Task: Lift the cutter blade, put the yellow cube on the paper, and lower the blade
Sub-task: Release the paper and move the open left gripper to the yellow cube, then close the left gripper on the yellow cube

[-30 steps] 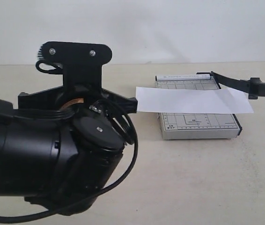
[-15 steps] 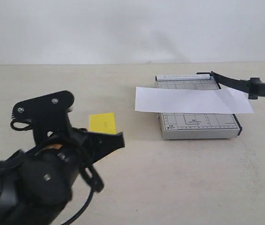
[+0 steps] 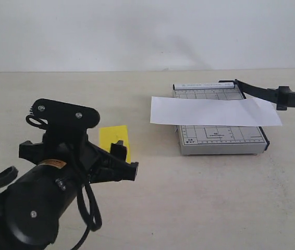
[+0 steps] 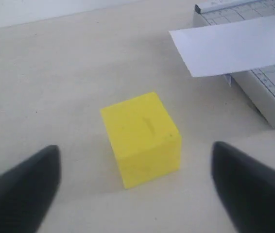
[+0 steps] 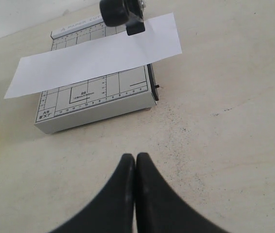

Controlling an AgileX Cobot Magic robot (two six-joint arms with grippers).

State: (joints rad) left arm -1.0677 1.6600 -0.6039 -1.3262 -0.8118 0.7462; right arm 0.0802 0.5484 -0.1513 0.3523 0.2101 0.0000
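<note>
The cutter blade point(image 3: 265, 92) is up; the yellow cube point(image 4: 142, 138), 9 o'clock from the paper point(image 3: 215, 111), sits ungrabbed by the spread left claw point(image 4: 135, 165); right claw point(image 5: 135, 162) closed, empty.

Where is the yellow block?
The yellow cube sits on the table, left of the paper trimmer in the exterior view, just ahead of the open jaws of the left gripper.

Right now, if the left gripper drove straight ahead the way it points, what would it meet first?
The bright yellow solid cube: it sits centred ahead of the left gripper, framed by its open black fingers. Nothing shows nearer, though depth is unclear.
</note>
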